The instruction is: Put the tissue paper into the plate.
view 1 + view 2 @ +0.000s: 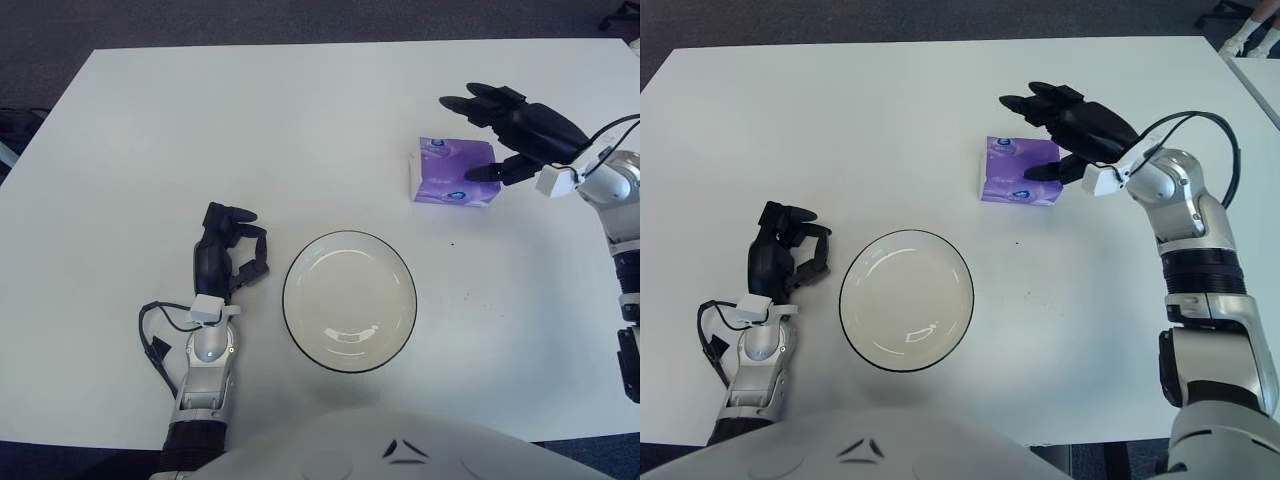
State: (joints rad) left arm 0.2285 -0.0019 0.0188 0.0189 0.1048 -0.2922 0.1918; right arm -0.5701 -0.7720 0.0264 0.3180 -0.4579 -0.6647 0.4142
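One purple tissue pack [452, 171] lying flat on the white counter [300, 130], well apart from the plate [350, 300] and up to its right. Right robot hand [512, 130] hovering over the pack's right end, fingers [470, 97] spread wide above it, thumb tip over the pack's middle, nothing pinched or lifted as far as can be judged. Left robot hand [225, 255] showing just left of the plate, fingers loosely curled, holding nothing.

Plenty of ways to spoil the grasp from here. Closing from this offset, with only the right end covered, likely to catch a corner and tip or spin the pack instead of clamping it. Soft wrapper probably slippery and easy to crush, so a light pinch could let it slide out during the carry, while a push without a grip could shove it further left across the counter. Long diagonal travel to the plate, so a weak hold risks a drop short of the rim. Shallow plate, too: a release from height or off centre could leave the pack propped on the rim or bounced out beside it.
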